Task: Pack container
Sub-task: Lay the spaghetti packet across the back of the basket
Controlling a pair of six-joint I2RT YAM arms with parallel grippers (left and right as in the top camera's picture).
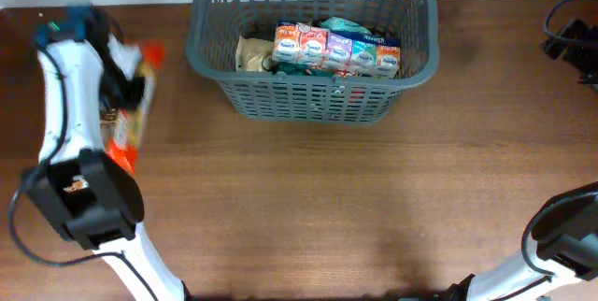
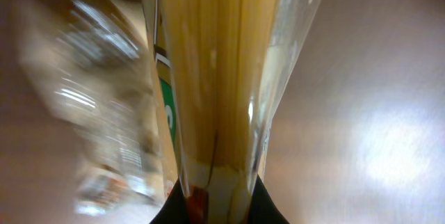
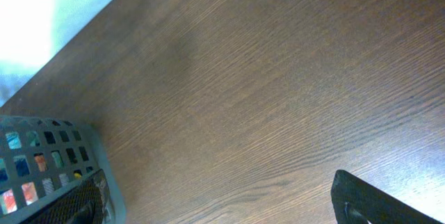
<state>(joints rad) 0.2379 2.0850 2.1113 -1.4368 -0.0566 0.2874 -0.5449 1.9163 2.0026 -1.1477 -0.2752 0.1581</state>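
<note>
The container (image 1: 308,95), a large dark grey lattice basket, stands at the back middle of the table; its corner shows in the right wrist view (image 3: 42,154). It holds a row of colourful small packets (image 1: 336,50) and a tan packet (image 1: 252,53). My left gripper (image 1: 124,78) is at the far left and is shut on a long clear spaghetti packet (image 1: 131,128) with orange ends. In the left wrist view the packet (image 2: 215,78) runs up from between the jaws (image 2: 219,206). My right gripper (image 3: 219,203) is open and empty over bare wood, right of the basket.
A blurred crinkly clear packet (image 2: 104,113) lies beside the spaghetti at the left. My right gripper, black with a cable (image 1: 570,39), hangs at the back right edge. The right arm's base (image 1: 561,240) is at the front right.
</note>
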